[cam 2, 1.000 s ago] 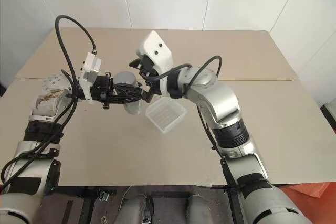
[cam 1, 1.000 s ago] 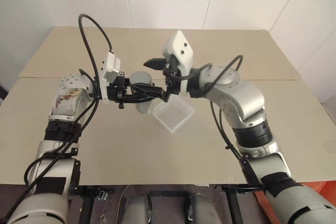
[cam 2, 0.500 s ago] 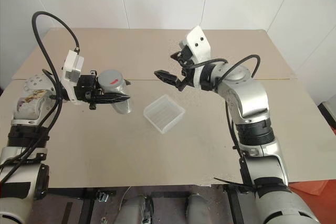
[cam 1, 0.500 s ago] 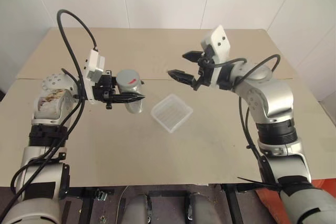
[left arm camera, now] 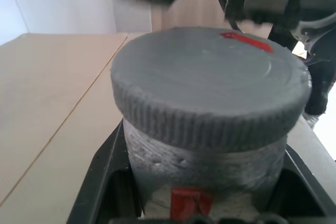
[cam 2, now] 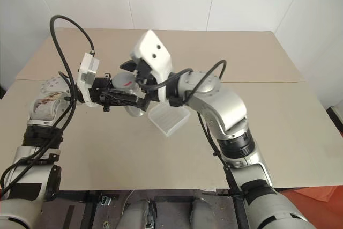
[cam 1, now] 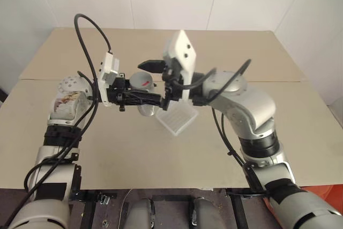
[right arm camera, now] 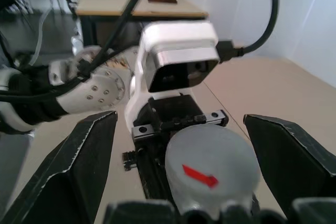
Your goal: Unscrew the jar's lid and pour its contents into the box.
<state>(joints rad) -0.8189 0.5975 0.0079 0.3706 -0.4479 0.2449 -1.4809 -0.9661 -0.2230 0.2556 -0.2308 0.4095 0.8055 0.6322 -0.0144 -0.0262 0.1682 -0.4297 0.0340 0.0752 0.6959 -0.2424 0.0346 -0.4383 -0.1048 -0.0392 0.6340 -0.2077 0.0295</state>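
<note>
My left gripper [cam 1: 150, 96] is shut on the jar [left arm camera: 205, 163], holding it upright above the table. The grey lid [cam 1: 142, 80] sits on top of the jar and carries a red mark [right arm camera: 199, 176]. My right gripper [cam 1: 153, 82] is open and reaches in from the right, one finger [right arm camera: 79, 166] on each side of the lid with a gap to it. The translucent white box [cam 1: 177, 118] lies on the table just right of the jar, under my right wrist. The contents are hidden inside the jar.
The beige table [cam 1: 257, 52] has a seam running across it at the height of my hands. White walls stand behind its far edge. A cable [cam 1: 88, 30] loops up from my left wrist.
Half a second ago my right gripper was drawn back to the right, away from the jar. It has swung in again and straddles the lid. The left gripper still holds the jar.
</note>
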